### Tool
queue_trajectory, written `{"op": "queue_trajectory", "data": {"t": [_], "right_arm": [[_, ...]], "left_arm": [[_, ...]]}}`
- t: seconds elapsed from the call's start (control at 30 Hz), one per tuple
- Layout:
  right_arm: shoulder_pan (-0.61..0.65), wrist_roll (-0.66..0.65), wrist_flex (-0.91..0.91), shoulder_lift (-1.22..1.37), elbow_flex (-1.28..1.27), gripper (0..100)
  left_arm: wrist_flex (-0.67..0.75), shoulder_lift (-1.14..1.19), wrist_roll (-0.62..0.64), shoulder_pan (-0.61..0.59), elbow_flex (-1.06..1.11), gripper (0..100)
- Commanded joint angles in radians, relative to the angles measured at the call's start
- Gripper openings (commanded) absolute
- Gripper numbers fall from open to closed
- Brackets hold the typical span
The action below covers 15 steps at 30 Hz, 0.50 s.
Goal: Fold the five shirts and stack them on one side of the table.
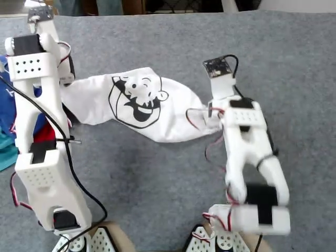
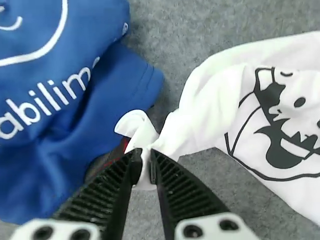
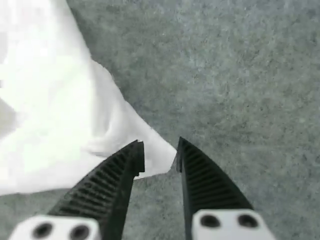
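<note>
A white shirt [image 1: 152, 107] with a black cartoon print lies stretched across the grey table [image 1: 294, 79] between the two arms. My left gripper [image 2: 142, 159] is shut on a bunched corner of the white shirt [image 2: 250, 95], at its left end [image 1: 67, 80] in the high view. My right gripper [image 3: 160, 152] is open at the shirt's right end [image 1: 211, 116], low over the table. The edge of the white shirt [image 3: 60, 125] lies between its fingers. A blue shirt [image 2: 55, 90] with white print lies right beside the left gripper.
More shirts are heaped at the table's left edge under the left arm: blue [image 1: 6, 97], red [image 1: 46, 131] and teal [image 1: 6, 152]. Bare grey table stretches to the right [image 1: 304, 136] and along the far side.
</note>
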<state>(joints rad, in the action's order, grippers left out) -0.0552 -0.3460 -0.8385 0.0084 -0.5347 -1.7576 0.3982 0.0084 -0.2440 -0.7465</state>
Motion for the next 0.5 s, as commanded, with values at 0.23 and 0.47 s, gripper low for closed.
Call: {"op": "queue_trajectory", "data": {"t": [0.23,0.47], "right_arm": [[0.006,0.017,-0.256,0.182,0.228,1.4],[0.006,0.015,-0.439,-0.024,0.226,1.4]], "left_arm": [[0.003,-0.176,-0.101,0.016,0.188,3],[0.087,-0.235,-0.101,-0.010,0.302,3]]}}
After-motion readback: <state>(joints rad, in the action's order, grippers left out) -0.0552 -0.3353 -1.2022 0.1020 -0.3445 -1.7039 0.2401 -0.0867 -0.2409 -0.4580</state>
